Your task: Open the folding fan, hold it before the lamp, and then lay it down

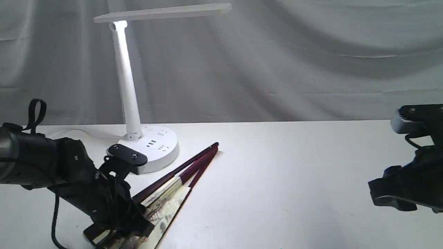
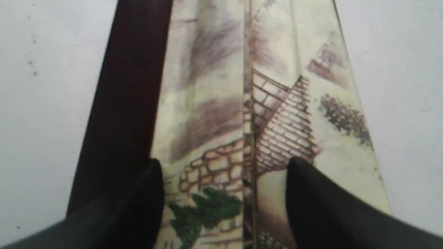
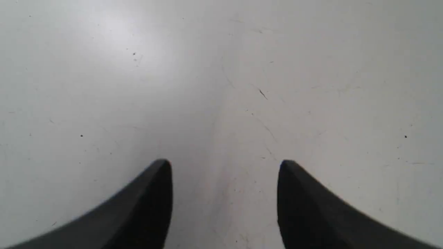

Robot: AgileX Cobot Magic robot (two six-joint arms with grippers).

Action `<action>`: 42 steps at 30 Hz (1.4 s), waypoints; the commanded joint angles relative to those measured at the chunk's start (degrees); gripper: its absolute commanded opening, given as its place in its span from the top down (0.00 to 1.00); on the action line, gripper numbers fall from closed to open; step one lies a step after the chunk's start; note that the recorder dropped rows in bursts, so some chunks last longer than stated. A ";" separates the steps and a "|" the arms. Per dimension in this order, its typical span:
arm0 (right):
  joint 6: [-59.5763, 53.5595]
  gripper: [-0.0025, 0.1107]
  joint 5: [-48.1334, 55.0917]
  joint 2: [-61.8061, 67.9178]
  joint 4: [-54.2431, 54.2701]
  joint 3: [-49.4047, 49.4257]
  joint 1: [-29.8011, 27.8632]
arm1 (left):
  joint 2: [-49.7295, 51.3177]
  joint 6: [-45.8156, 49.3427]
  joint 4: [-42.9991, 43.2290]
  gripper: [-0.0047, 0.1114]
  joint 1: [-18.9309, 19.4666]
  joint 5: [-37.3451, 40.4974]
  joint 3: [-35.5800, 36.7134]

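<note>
Left gripper (image 2: pixel 223 166) is down over the wide end of the fan (image 1: pixel 166 204), jaws spread and not clamped on anything. One fingertip (image 2: pixel 148 180) sits over the edge of the dark outer rib and the other is over the painted paper. I can't tell if they actually touch.

My take: this is the grab before the spread. I'd shift sideways so the jaws close on the dark rib only, not the paper, since paper creases and slips. Grip it near the wide end for leverage and swing it in an arc around the pivot instead of dragging it straight.

The fan lies flat on the table (image 1: pixel 277 190), front left, only a few pleats showing. Its long axis runs diagonally: wide end toward the front left under the gripper, narrow pivot end pointing back and right, near the lamp (image 1: pixel 126 79) base but not touching it.

Way over on the right, the right gripper (image 3: pixel 225 166) hangs open above bare table, well apart from the fan. It'll probably need to come pin the other rib.
</note>
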 commanded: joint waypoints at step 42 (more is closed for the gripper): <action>-16.95 0.56 3.04 -0.09 11.83 -0.31 0.23 | 0.20 78.92 -2.74 0.54 -11.62 -0.46 -0.24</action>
